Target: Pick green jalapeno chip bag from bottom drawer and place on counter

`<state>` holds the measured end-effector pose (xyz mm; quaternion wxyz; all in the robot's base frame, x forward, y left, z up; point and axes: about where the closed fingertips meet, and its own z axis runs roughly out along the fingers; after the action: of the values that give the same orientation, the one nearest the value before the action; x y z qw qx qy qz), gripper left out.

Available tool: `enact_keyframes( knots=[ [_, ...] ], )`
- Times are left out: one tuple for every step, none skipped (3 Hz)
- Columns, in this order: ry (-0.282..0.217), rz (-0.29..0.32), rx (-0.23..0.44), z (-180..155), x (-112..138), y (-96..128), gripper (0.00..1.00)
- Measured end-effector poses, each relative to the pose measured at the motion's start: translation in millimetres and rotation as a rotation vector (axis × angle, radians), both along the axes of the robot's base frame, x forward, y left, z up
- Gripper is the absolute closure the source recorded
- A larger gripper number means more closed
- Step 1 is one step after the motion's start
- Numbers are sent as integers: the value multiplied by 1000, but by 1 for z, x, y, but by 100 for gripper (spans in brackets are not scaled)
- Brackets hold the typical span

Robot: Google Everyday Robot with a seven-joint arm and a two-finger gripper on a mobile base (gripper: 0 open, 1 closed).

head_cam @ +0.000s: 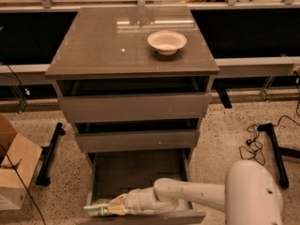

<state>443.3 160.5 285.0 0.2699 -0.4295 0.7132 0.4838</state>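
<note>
The green jalapeno chip bag [97, 209] is at the front left corner of the open bottom drawer [136, 170], partly over its left wall. My gripper [112, 206] reaches in from the right, low over the drawer's front edge, and is shut on the bag's right end. The white arm [197, 196] runs along the drawer front and hides the front part of its floor. The counter [103, 46] is the glossy grey-brown top of the cabinet, well above the gripper.
A white bowl [167, 41] stands on the counter's right half. The two upper drawers [133, 108] are slightly open above the bottom one. A cardboard box [14, 170] sits on the floor at left. Black stand legs [49, 154] and cables [253, 144] lie on either side.
</note>
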Motion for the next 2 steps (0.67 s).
enact_keyframes(
  knots=[
    [-87, 20, 50, 59, 17, -40, 100],
    [-193, 51, 102, 128, 22, -84, 100]
  ],
)
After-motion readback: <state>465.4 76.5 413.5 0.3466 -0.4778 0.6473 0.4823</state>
